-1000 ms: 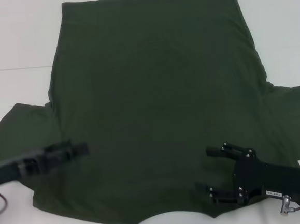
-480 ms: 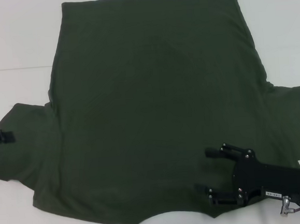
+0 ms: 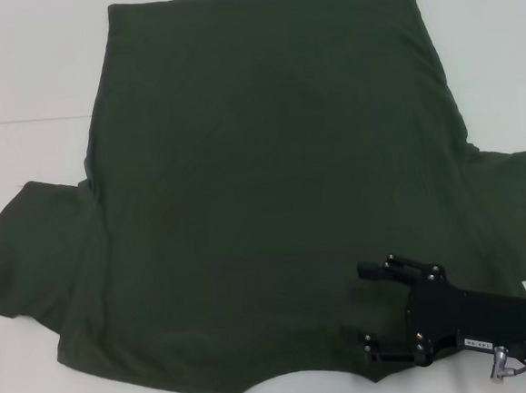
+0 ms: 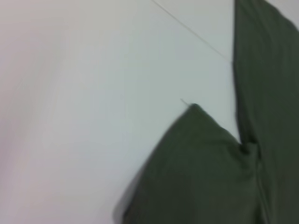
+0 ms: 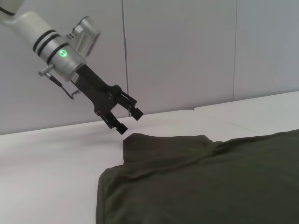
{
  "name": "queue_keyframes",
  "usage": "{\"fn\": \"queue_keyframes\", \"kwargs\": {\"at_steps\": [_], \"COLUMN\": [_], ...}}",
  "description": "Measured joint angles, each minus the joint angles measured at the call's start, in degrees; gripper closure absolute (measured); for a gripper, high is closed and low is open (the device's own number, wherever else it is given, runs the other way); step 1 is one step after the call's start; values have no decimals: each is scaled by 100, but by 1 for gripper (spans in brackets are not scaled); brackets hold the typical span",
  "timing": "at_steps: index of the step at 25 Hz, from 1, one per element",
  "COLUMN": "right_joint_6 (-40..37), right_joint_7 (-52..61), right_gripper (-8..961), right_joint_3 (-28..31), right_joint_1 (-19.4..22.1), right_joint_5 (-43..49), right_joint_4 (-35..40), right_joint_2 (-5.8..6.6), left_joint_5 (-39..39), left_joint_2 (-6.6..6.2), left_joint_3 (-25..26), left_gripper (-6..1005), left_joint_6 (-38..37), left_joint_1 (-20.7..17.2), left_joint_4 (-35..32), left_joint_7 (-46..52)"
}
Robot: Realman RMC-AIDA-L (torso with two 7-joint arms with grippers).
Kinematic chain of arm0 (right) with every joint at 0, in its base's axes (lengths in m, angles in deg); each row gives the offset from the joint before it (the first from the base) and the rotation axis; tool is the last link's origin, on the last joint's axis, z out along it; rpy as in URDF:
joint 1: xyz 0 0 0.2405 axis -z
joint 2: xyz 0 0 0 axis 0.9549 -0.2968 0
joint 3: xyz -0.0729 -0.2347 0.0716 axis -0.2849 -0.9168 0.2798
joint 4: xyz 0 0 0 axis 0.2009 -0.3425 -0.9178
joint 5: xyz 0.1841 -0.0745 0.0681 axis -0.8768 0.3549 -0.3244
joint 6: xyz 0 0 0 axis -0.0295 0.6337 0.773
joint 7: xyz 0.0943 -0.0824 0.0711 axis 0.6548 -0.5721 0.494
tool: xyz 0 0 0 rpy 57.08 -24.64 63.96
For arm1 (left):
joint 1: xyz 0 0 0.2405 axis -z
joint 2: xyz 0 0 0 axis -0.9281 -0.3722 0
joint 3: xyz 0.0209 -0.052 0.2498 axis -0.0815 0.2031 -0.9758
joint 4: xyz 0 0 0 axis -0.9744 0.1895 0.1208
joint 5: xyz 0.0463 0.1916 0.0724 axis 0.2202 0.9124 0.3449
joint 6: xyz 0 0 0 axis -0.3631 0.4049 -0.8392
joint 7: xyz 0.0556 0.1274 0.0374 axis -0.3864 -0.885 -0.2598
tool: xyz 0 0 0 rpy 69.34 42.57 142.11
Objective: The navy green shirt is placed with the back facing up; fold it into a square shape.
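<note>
The navy green shirt [image 3: 271,178] is soft matte cloth on a smooth white table [image 3: 17,79].

We see the right gripper [image 3: 367,310] as matte black, with linked finger bars and small silver screws, mounted on a silver-grey cylindrical wrist. The left gripper [image 5: 127,119] is black too, on a pale grey arm with dark rings and a green light.

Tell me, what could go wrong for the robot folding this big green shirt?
1. The right end effector hangs open over the near edge of the plain dark olive-green short-sleeved T-shirt; it might pinch only part of the soft fabric and bunch it.
2. The left end effector is open, low down past the sleeve. If only one side gets lifted, the fold could come out crooked.
3. Both sleeves lie spread on the white table, so the square may turn out lumpy.
</note>
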Motion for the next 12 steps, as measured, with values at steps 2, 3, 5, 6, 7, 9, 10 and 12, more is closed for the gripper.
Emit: {"fn": "queue_keyframes", "kwargs": {"at_steps": [2,3,5,6,7,9,10,12], "right_joint_6": [0,0,0,0,0,-3,-3,-6], "right_joint_7": [5,6,7,7,8,9,9,10], "right_gripper": [36,36,36,36,36,36,37,37], "right_joint_3": [-1,-1,-1,-2,-1,-1,-1,-1], "right_joint_1": [-2,-2,-4,-6,-8,-13,-13,-13], "right_joint_5": [0,0,1,1,0,-2,-2,-10], "right_joint_4": [-2,-2,-3,-3,-3,-3,-3,-3], "right_joint_2": [0,0,0,0,0,0,0,0], "left_joint_5": [53,58,59,59,60,98,134,221], "left_joint_2": [-3,-3,-2,-3,-3,-5,-5,4], "left_joint_3": [-4,-11,-22,-25,-26,-28,-32,-46], "left_gripper": [62,62,62,62,62,62,62,63], "left_joint_6": [117,178,275,308,337,434,491,627], "left_joint_1": [30,39,49,51,51,51,55,71], "left_joint_4": [55,67,73,73,73,81,98,172], "left_joint_7": [0,-1,-9,-12,-16,-26,-31,-42]}}
